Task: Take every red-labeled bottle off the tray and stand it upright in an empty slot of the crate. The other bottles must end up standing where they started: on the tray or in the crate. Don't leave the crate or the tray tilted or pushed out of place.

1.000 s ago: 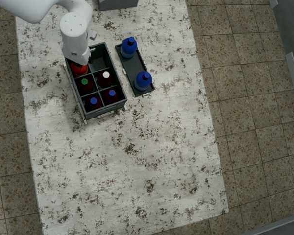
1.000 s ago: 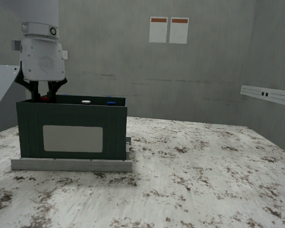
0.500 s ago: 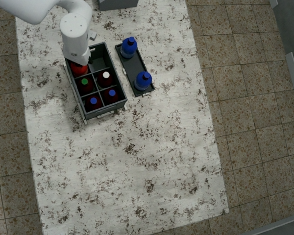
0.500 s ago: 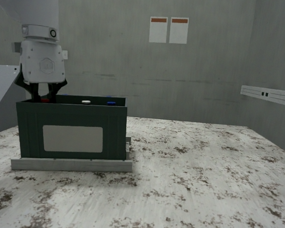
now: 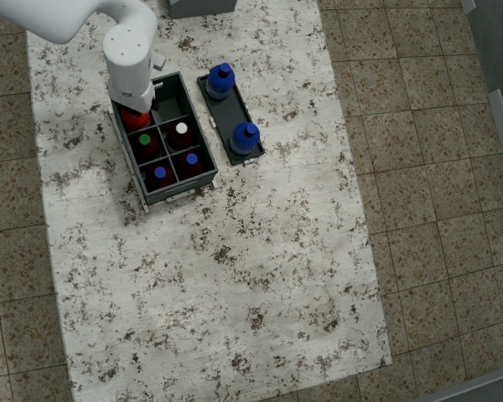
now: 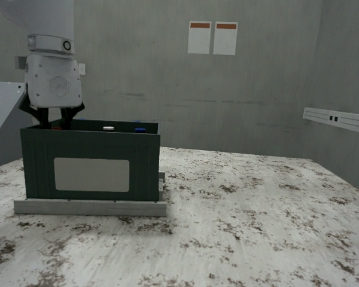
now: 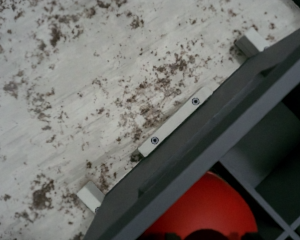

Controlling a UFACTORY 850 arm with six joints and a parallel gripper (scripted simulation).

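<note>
Top-down, upper left of frame: the red-labeled plastic bottle (image 5: 134, 119) sits in a back slot of the dark green divided crate (image 5: 198, 142) under the white arm, while two blue bottles (image 5: 220, 80) stand on the dark tray (image 5: 227, 113). Exterior view, left side: the black-fingered gripper (image 6: 51, 123) is closed on the bottle's neck at crate-rim height; rigid, probably light and slick, so the neck is the sensible hold. Wrist view, bottom: red bottle shoulder (image 7: 210, 205) inside the crate wall, fingers not visible.

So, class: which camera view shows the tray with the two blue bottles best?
The top view: the whole tray lies beside the crate, a blue bottle at each end. In the exterior view the crate hides it; the wrist view shows only the crate's edge and table.
</note>
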